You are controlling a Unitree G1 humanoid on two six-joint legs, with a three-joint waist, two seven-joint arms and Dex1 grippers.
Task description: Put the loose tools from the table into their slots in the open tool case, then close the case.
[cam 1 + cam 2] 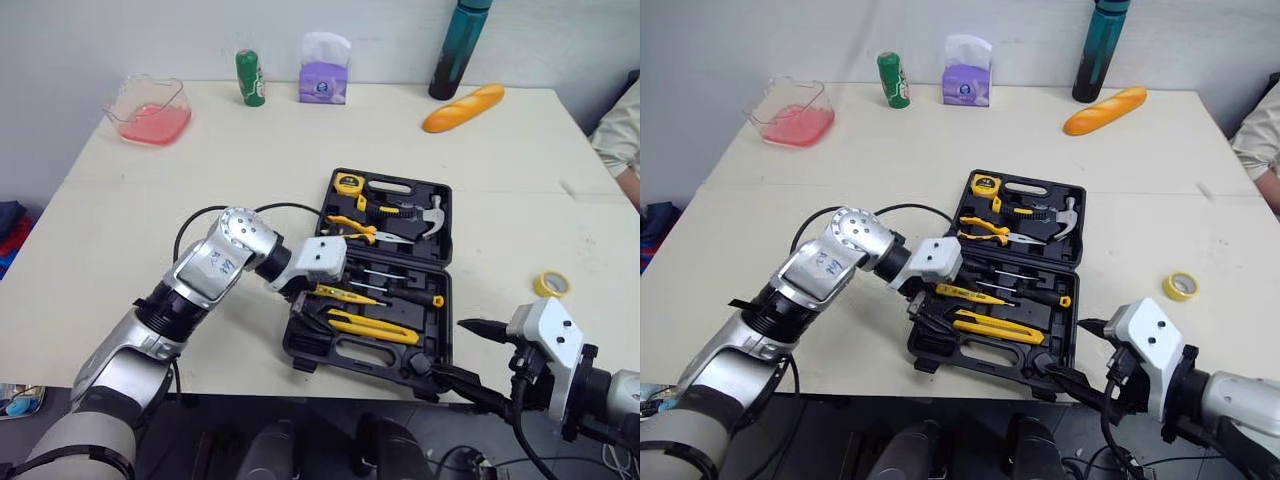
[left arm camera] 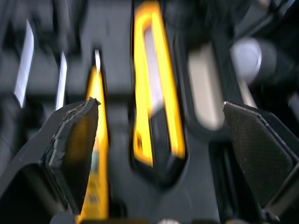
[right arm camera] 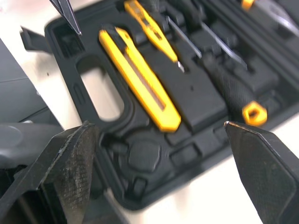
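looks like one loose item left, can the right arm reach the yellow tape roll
Probably yes: the yellow tape roll lies alone on the table beside the tool case, close to the open right gripper, nothing between them, but it points at the case.

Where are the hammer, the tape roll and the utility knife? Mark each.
hammer (image 1: 432, 212): left eye view, silver head.
tape roll (image 1: 543, 286): left eye view, yellow rim.
utility knife (image 3: 140, 79): right wrist view, mid-body.

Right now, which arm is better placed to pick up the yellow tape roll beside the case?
Right. The yellow tape roll lies right of the tool case, near the open right gripper; the open left gripper hangs over the case's left end.
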